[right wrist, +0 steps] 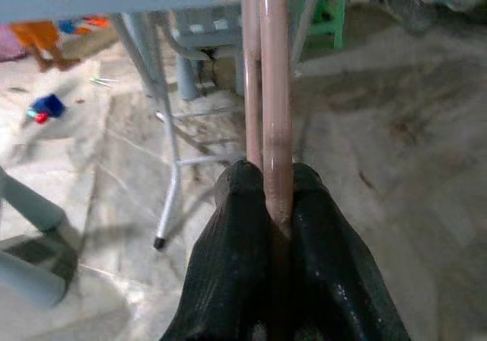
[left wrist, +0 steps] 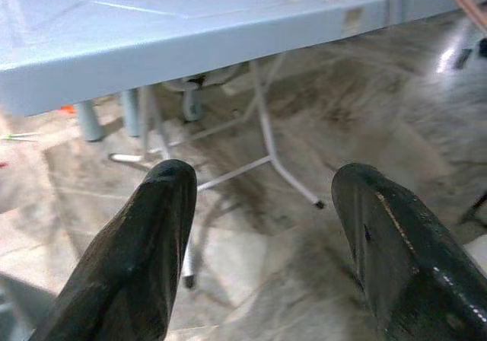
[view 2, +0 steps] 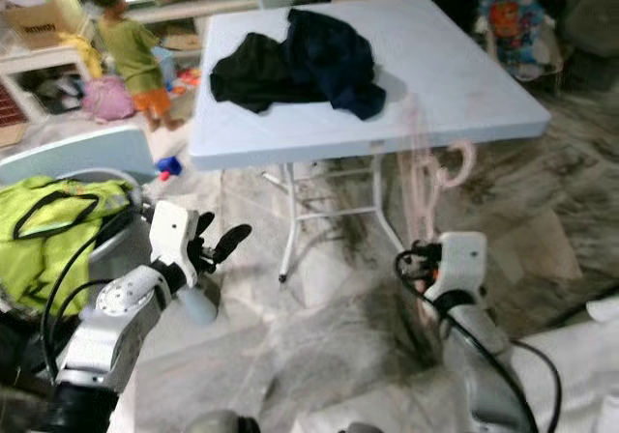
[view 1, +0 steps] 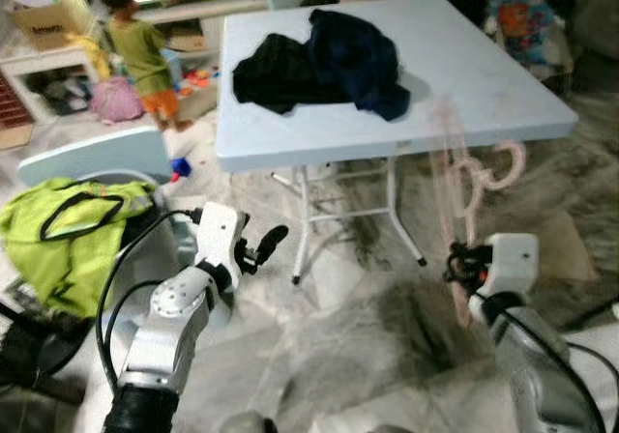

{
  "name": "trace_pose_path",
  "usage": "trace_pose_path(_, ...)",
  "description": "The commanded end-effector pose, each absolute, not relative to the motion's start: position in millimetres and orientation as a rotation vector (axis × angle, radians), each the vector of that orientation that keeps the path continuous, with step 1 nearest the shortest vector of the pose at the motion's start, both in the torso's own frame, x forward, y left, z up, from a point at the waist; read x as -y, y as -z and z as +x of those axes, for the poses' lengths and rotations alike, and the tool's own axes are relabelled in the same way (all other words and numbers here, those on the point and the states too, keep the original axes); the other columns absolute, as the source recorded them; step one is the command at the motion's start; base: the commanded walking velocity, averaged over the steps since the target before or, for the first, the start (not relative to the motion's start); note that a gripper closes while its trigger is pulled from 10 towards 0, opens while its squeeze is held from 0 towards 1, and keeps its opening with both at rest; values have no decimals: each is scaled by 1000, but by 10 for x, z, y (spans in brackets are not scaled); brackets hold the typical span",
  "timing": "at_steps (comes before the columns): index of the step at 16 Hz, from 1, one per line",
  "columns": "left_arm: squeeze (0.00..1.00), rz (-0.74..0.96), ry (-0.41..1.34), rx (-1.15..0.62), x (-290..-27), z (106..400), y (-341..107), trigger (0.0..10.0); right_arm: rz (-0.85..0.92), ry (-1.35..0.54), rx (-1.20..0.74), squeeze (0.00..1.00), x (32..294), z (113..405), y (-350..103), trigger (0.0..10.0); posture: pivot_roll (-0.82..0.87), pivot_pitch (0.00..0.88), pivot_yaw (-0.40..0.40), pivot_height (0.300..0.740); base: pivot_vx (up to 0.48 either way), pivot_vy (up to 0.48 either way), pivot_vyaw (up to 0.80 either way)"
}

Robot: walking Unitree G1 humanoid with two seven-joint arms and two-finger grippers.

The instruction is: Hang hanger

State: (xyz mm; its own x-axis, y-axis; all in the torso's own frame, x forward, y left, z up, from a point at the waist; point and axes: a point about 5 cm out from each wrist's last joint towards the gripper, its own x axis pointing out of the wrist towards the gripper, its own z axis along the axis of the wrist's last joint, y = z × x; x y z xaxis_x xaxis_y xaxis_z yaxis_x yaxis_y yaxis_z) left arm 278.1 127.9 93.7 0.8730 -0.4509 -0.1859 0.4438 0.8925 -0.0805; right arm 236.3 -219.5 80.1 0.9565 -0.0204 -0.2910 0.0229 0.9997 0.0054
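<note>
gripping pink hanger [right wrist: 271,90] upright, right gripper [right wrist: 275,204] clamped; left gripper [left wrist: 266,234] raised, fingers apart.

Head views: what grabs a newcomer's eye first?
The right gripper, shut on a pink hanger that stands blurred beside the light blue folding table. Next, the dark clothes heaped on that table, and the left gripper open over the marble floor. A child stands far left.

My left gripper [left wrist: 262,242] has its fingers [left wrist: 129,265] spread apart, empty, facing the pale blue table [left wrist: 190,29] edge, its white folding legs [left wrist: 266,143] and marble floor [left wrist: 319,105].
</note>
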Motion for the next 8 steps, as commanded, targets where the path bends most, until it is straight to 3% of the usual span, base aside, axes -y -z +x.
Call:
trace_pose_path(1,0,-29,452,-185,-1312,2820,-1010,10000,13,41,-286,0,2178,2350,-842,10000,-48,0,56,740,0,480,-800)
trace_pose_path(8,0,3,468,-195,-1300,2831,-1013,10000,28,112,-318,0,2178,2355,-829,10000,-51,0,58,740,0,480,-800)
